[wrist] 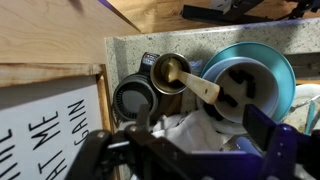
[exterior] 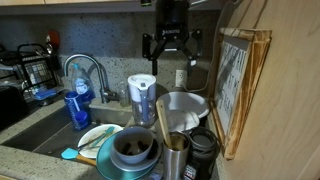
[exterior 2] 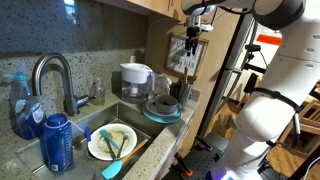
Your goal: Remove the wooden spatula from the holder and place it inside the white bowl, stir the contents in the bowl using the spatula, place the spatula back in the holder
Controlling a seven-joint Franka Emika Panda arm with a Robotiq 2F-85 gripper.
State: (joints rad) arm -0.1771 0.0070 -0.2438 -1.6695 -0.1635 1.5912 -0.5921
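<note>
1. Hanging high over the counter, the gripper (exterior: 170, 46) is spreading its fingers wide. It is gripping nothing and touching nothing, well apart from the dishes beneath it.
2. Up near the cabinets in an exterior view, the same gripper (exterior 2: 190, 46) is showing small and dark, so the gap between its fingers is hard to read there.
3. Looking down through the wrist view, its dark fingers (wrist: 268, 140) are framing the bottom of the picture. They are blurring badly and being cut off by the edge, and the space between them is lying empty.
4. Below, the wooden spatula (exterior: 163, 122) is standing in the holder (exterior: 177, 158), tilting a little and rising well above the cups around it.
5. In the wrist view the wooden spatula (wrist: 195, 85) is leaning out of the holder (wrist: 170, 72) toward the white bowl (wrist: 245, 88).
6. The white bowl (exterior: 133, 148) is sitting on a teal plate (exterior: 108, 166) just beside the holder. Its dark inside is showing, but what lies in it is hard to make out.
7. A black mug (wrist: 133, 100) is standing right next to the holder, on the side of a framed sign (wrist: 50, 130) whose lettering is being cropped by the frame.
8. The holder's foot is running off the bottom edge in an exterior view, and the teal plate is being clipped there as well.
</note>
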